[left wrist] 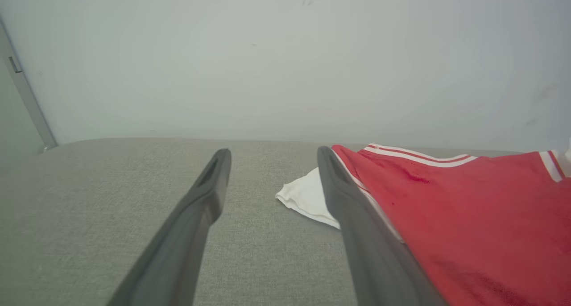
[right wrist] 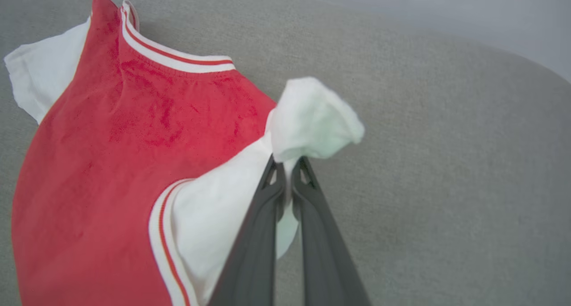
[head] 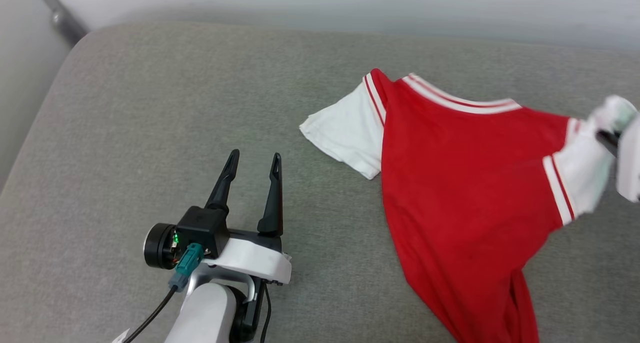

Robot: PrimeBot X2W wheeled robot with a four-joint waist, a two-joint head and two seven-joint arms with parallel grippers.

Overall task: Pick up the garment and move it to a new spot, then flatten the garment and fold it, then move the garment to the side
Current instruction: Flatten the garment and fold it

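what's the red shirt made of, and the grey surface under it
The garment looks like soft knit jersey, matte; it drapes and bunches limply where the right gripper pinches its white sleeve. The grey surface is apparently woven upholstery fabric, matte, with a fine flecked weave and a rounded padded edge.

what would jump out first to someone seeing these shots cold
The red garment, sprawled across the right half of the grey cushion, grabs the eye first. Next is the right gripper, shut on one white sleeve at the garment's right edge and pinching it into a bunch. The left gripper hangs open over bare cushion to the garment's left.
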